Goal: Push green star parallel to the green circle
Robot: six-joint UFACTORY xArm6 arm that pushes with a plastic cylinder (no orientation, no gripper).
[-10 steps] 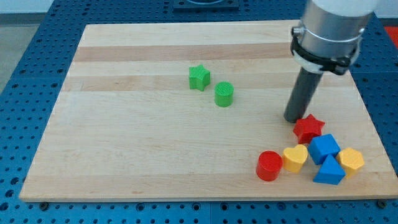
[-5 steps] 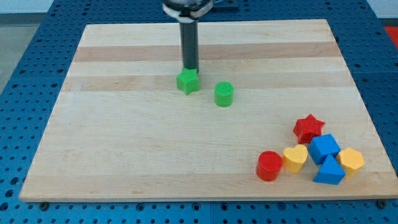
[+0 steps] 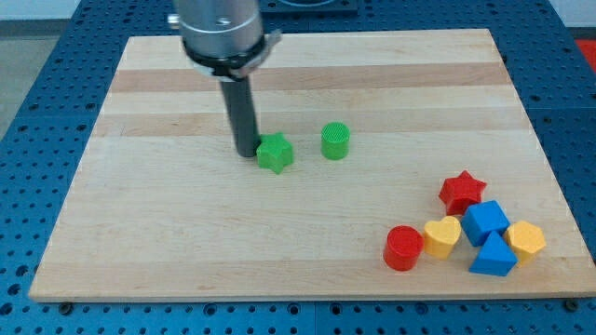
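- Mostly done, by judgement: small green star block (image 3: 275,154) on wooden board (image 3: 168,233), near green cylinder block (image 3: 335,140), at its 8 o'clock.
- Dark rod tip (image 3: 247,153) touching star at 9 o'clock; no jaws, holding nothing.
- Left: slight nudge toward 12 to level.

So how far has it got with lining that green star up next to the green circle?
Mostly done, it seems: the green star sits to the view's left of the green circle, only slightly lower. In hand: my tip is at the star's left edge, seemingly touching it. Left: perhaps a small nudge upward to level them. The other blocks lie far off at the view's lower right.
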